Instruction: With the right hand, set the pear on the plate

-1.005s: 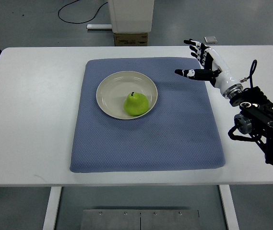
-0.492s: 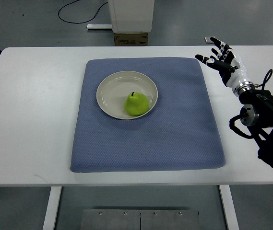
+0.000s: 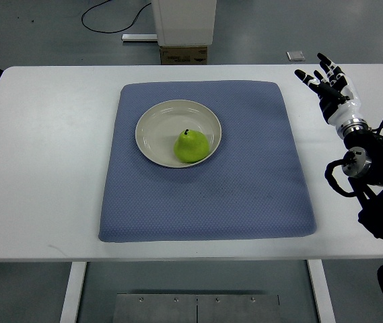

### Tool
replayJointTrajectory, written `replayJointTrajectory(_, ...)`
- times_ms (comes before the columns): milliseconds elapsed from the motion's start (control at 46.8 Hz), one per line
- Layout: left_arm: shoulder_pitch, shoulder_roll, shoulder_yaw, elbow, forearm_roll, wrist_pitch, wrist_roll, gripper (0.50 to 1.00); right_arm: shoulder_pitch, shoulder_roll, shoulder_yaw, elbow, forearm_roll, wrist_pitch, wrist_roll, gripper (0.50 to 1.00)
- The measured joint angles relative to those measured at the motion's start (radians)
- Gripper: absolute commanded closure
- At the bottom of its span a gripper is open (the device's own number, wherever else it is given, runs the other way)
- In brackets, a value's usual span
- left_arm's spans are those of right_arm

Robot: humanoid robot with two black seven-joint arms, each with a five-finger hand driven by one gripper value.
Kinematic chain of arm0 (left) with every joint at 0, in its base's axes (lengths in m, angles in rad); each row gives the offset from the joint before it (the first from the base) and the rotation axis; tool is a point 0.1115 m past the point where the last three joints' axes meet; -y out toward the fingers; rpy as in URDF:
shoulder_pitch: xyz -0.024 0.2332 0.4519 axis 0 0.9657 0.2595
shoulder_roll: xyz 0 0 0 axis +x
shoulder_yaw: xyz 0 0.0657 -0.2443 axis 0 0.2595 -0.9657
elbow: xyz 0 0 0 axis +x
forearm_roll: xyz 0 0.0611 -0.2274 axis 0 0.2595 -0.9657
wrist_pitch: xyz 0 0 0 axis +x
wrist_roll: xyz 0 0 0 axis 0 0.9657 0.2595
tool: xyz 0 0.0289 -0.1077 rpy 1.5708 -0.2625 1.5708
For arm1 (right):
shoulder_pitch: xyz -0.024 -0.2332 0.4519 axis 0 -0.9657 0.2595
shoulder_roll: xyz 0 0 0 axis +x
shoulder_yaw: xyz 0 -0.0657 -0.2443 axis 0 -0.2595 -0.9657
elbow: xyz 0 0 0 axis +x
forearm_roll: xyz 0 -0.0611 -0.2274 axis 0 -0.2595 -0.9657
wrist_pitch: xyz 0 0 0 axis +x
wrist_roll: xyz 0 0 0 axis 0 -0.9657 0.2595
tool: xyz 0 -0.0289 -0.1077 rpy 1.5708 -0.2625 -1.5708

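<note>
So from my remote seat here's what I've got: the pear [image 3: 191, 146] is sitting in the plate [image 3: 156, 128], upright with its little dark stem poking up, parked toward the plate's right and near side so it's close to the rim there. The plate itself is cream coloured and round, resting on the blue mat [image 3: 245, 188], up in the left-middle part of it. The mat lies flat on the white table [image 3: 43, 168] and takes up most of the middle. My right hand [image 3: 331, 91] is way off to the right, over bare tabletop beyond the mat's far right corner, well apart from both pear and plate. Its fingers [image 3: 324, 67] are spread out and pointing away from me toward the far edge of the table, holding nothing at all, and I can see the thumb sticking out to the left. The black wrist and forearm with its cables runs down along the right edge of the view. Past the far edge of the table there's a cardboard box [image 3: 184, 54] on the floor under a white column [image 3: 183, 20], a black cable [image 3: 103, 17] looping on the grey floor, and a small flat grey thing [image 3: 295, 56] I can't really make out
</note>
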Motion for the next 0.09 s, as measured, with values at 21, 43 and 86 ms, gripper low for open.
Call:
replayJointTrajectory(21,0.000,0.000,0.000,0.000,0.000,0.000,0.000,0.500,-0.004,0.003,0.008,-0.001,0.000,0.000,0.000,0.500)
replayJointTrajectory(43,0.000,0.000,0.000,0.000,0.000,0.000,0.000,0.500,-0.007,0.004,0.014,-0.002,0.000,0.000,0.000,0.500)
replayJointTrajectory(86,0.000,0.000,0.000,0.000,0.000,0.000,0.000,0.500,-0.011,0.007,0.023,-0.002,0.000,0.000,-0.001,0.500)
